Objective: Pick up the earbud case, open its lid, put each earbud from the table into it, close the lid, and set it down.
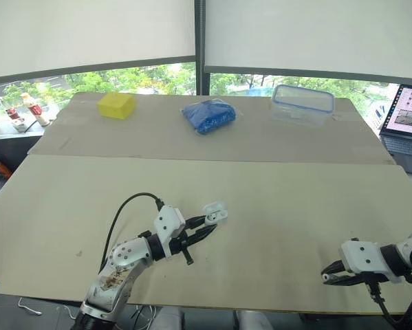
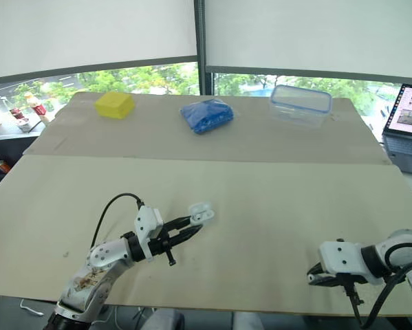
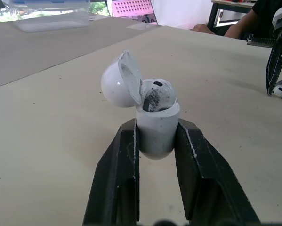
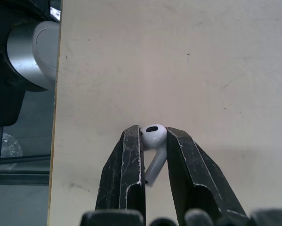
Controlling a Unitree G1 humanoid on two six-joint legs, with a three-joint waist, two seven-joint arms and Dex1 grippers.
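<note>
My left gripper point(image 1: 207, 221) is shut on the white earbud case point(image 3: 156, 123), held just above the table left of centre. The case's lid point(image 3: 119, 80) stands open, and one earbud point(image 3: 156, 94) sits inside it. Near the table's front right edge my right gripper point(image 1: 327, 276) is shut on the second white earbud point(image 4: 153, 142), with its stem between the two fingers. That same gripper appears far off in the left wrist view, with the earbud point(image 3: 278, 89) low between its fingertips.
Along the far side of the table lie a yellow sponge point(image 1: 116, 104), a blue bag point(image 1: 208, 115) and a clear lidded container point(image 1: 302, 104). A laptop point(image 1: 406, 125) stands off the right edge. A person's arm point(image 3: 239, 23) rests beyond the table in the left wrist view.
</note>
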